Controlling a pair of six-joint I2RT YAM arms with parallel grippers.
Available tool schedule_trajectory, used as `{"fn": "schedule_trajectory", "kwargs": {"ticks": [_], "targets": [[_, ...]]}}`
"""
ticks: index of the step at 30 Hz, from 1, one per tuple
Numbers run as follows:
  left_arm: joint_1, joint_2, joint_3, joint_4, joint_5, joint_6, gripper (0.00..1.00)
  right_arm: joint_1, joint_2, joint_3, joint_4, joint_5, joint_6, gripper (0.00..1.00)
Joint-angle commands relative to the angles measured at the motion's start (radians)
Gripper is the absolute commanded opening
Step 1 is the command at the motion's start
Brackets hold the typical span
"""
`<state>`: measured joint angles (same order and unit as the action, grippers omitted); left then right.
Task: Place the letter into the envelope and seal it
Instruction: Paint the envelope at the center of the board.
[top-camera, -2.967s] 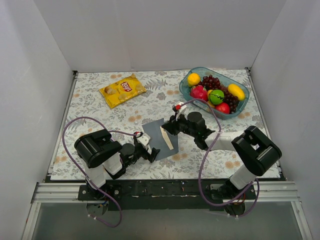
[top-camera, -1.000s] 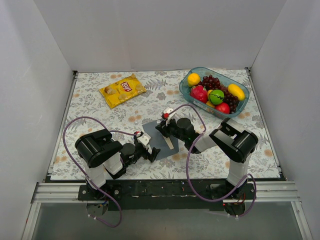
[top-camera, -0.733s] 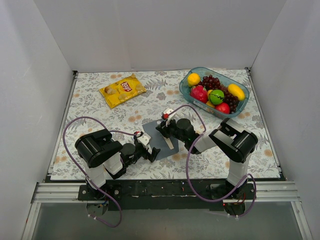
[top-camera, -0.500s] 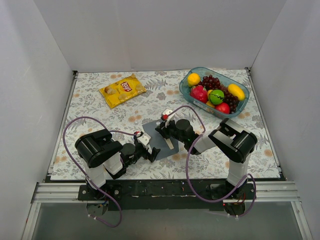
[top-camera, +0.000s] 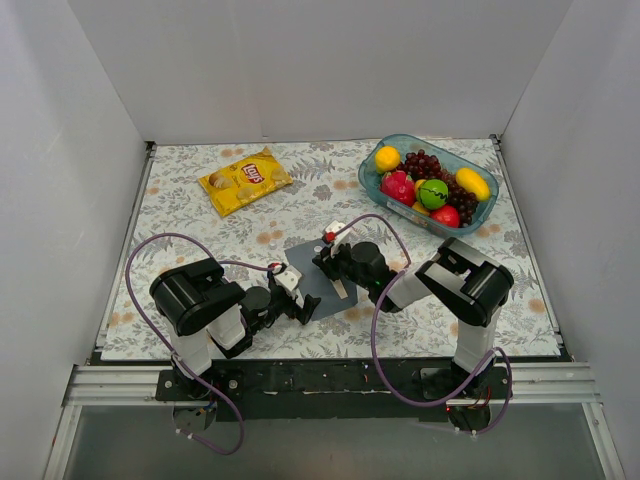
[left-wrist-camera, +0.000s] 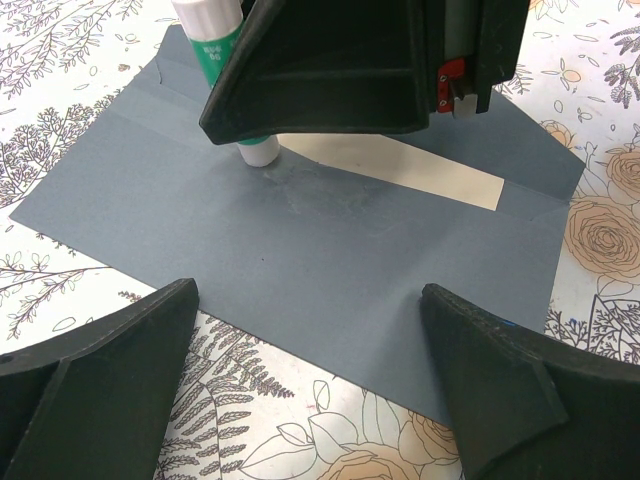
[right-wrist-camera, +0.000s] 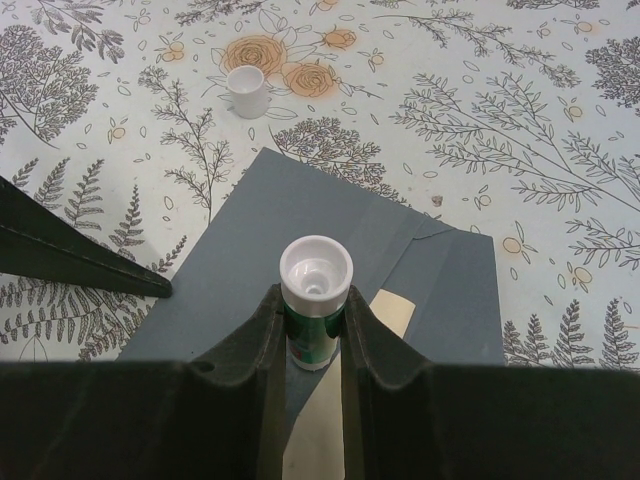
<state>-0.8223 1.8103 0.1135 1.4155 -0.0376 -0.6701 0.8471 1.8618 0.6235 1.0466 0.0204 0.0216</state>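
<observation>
A lab test booth: white panels (top-camera: 320, 60) enclose the tabletop (top-camera: 180, 215).

Grey-blue envelope (left-wrist-camera: 300, 240), cream letter (left-wrist-camera: 400, 168) (floral tablecloth (left-wrist-camera: 60, 55))

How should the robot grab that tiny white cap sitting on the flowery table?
Pinch the white cap across its round side wall, coming straight down from above. It stands upright, apart from the envelope, so a finger fits on either side. The left gripper is open and free; the right gripper holds the glue stick.
</observation>
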Motion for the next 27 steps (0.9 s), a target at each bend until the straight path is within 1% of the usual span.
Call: {"fn": "schedule_trajectory", "kwargs": {"ticks": [1, 27], "targets": [[-0.001, 0.02, -0.029, 0.089, -0.016, -0.033, 0.93, 0.017, 0.013, -0.019, 0.009, 0.027, -0.008, 0.01], [-0.003, 0.02, -0.015, 0.06, -0.019, -0.039, 0.93, 0.06, -0.012, -0.084, -0.003, 0.053, -0.017, 0.01]]}}
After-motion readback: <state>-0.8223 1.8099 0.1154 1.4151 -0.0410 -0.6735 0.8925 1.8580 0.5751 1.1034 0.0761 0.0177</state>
